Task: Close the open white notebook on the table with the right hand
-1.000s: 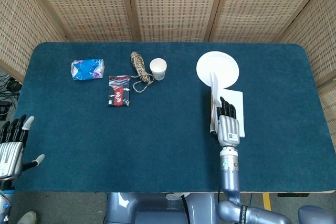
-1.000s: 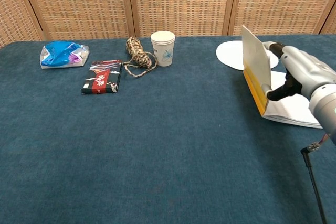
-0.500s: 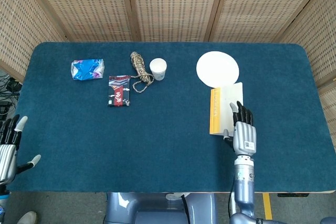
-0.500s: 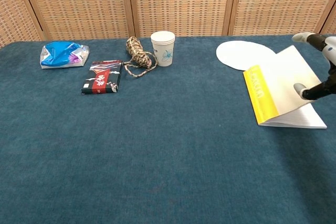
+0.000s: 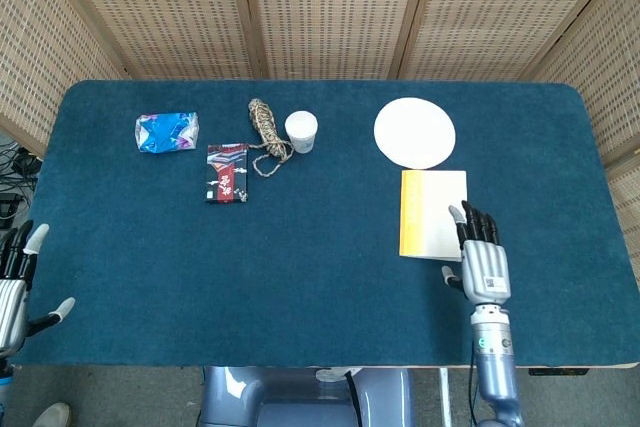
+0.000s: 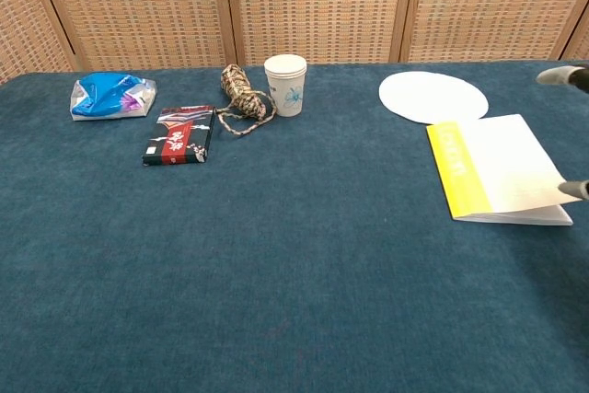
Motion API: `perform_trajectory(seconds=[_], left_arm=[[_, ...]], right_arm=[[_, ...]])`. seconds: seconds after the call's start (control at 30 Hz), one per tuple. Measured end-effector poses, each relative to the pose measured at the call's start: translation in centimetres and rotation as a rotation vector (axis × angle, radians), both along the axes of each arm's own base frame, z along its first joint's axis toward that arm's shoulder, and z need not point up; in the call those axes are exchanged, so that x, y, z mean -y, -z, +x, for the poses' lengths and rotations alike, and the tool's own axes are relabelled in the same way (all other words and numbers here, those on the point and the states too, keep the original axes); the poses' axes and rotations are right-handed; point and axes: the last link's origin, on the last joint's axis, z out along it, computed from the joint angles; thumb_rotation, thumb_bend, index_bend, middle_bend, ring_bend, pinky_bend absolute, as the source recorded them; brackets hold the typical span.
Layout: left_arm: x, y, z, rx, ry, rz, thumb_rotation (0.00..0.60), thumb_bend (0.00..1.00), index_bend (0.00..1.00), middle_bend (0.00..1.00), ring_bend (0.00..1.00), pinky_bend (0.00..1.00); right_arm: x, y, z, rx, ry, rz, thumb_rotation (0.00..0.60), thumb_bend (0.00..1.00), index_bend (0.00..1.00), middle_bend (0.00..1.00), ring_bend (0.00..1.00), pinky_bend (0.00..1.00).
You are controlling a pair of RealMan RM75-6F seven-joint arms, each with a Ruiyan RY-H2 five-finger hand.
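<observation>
Notebook, white with a yellow spine strip (image 5: 432,212), lay closed just below the round white plate (image 5: 414,132); the right robot hand (image 5: 481,259), fingers spread and empty, hovered at its lower-right corner.

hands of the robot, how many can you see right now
2. The left hand is at the table's near left edge, off the cloth; the right hand is by the closed white notebook, near its right corner. Both hold nothing.

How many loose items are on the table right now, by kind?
Notebook: 1
Paper plate: 1
Paper cup: 1
Rope bundle: 1
Blue packet: 1
Red and black packet: 1
Total: 6
</observation>
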Motion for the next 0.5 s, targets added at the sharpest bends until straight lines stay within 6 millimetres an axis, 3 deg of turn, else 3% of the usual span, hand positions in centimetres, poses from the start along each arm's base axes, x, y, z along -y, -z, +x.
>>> perform_trajectory(seconds=[0.23,0.5], left_arm=[[-0.2,1.0,-0.1,-0.042,-0.011,-0.018,0.6,0.06,0.0,0.0,0.0,0.0],[-0.1,1.6,-0.1,-0.066,-0.007,-0.03,0.6,0.06,0.0,0.0,0.0,0.0]], right_arm=[[-2.0,-4.5,-5.1,-0.166,-0.095,0.076,0.6,0.32,0.0,0.0,0.0,0.0],[-4.7,-7.1,-9.6,-0.294,-0.135,0.091,0.6,0.31,0.0,0.0,0.0,0.0]])
